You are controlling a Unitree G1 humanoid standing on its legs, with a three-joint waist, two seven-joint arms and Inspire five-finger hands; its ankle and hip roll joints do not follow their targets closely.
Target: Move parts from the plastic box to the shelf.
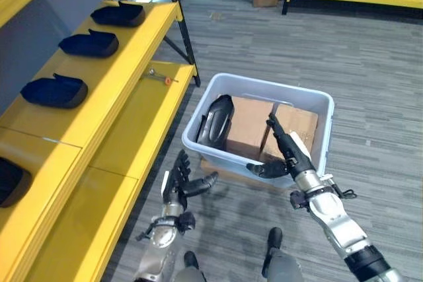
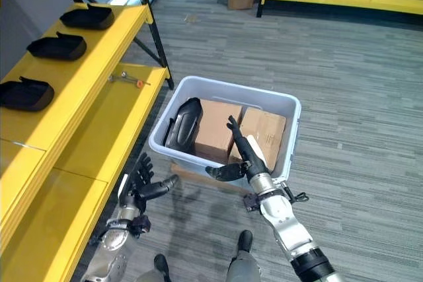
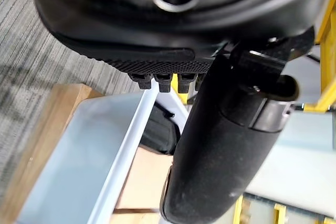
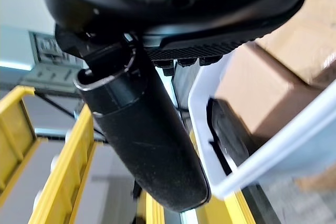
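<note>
Reaching over the box

My right robot hand [image 1: 285,153] stretches open over the plastic box [image 1: 310,100] and the cardboard boxes inside; my left robot hand [image 1: 180,181] waits open by the yellow shelf [image 1: 132,51].

Four dark parts [image 1: 55,92] on the shelf [image 1: 132,51], one part [image 1: 217,120] and two cardboard boxes [image 1: 251,127] in one plastic box [image 1: 310,100].

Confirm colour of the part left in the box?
Black part, clearest in the left eye view.

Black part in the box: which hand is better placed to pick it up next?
Probably the left. The black part leans at the plastic box's left end, nearest the open left hand. The right hand reaches over the cardboard instead.
</note>
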